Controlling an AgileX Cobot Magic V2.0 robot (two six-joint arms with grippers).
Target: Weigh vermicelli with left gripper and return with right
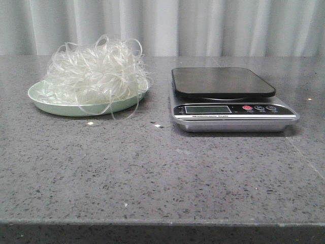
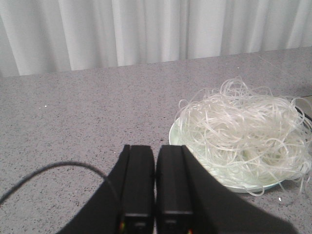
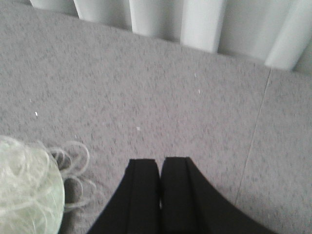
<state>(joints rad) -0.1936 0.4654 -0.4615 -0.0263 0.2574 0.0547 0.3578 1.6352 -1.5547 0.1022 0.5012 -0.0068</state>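
The vermicelli (image 1: 96,71) is a fluffy whitish tangle heaped on a pale green plate (image 1: 45,101) at the table's back left. It also shows in the left wrist view (image 2: 243,131) on the plate (image 2: 178,139). The silver scale (image 1: 231,99) with a black top stands to the right of the plate, with nothing on it. My left gripper (image 2: 156,148) is shut and empty, close beside the plate's rim. My right gripper (image 3: 160,161) is shut and empty above bare table; loose vermicelli loops (image 3: 73,161) and the plate's edge (image 3: 29,195) lie off to its side. Neither gripper shows in the front view.
White curtains (image 1: 162,25) hang behind the grey speckled table (image 1: 152,173). A few small white crumbs (image 1: 90,123) lie in front of the plate. A seam in the tabletop (image 1: 304,157) runs at the right.
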